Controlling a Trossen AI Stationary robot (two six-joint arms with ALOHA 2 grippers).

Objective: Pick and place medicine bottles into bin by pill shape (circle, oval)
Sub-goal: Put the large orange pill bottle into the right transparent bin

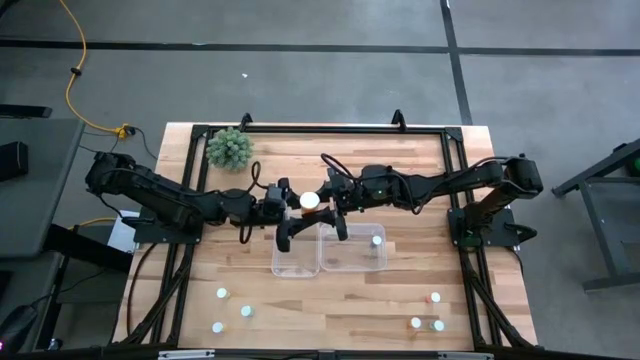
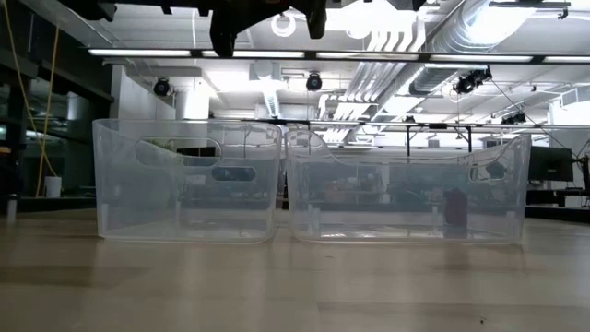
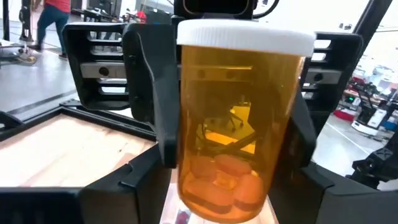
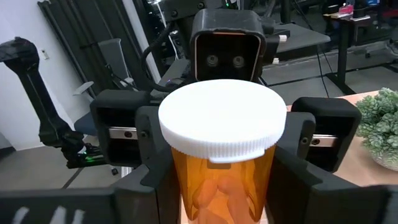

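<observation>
- Wooden bench (image 1: 400, 300) nearest the camera edge has loose medicine bottles: three little white-capped ones on the left (image 1: 221, 293), (image 1: 246, 310), (image 1: 217, 327), three more on the right (image 1: 435, 297), (image 1: 415, 322), (image 1: 438, 325).
- Next back, two clear bins side by side, touching or nearly so: left bin (image 1: 294, 268) looks like it has nothing in it, right bin (image 1: 352, 265) has one bottle (image 1: 376, 240) near its right end.
- Right above the bins' far edge, both arms meet over the middle of the bench around one orange bottle with a white cap (image 1: 310, 200).
- Wrist views show the bottle upright, with oval-looking pills (image 3: 224, 180) in the bottom.
- Left gripper (image 1: 283, 210) and right gripper (image 1: 337, 205) each have jaws on either side of the bottle's body, the right clamped on it, the left still closing.
- Farthest back, fuzzy green plant ball (image 1: 229, 148) at the bench's far left corner.
</observation>
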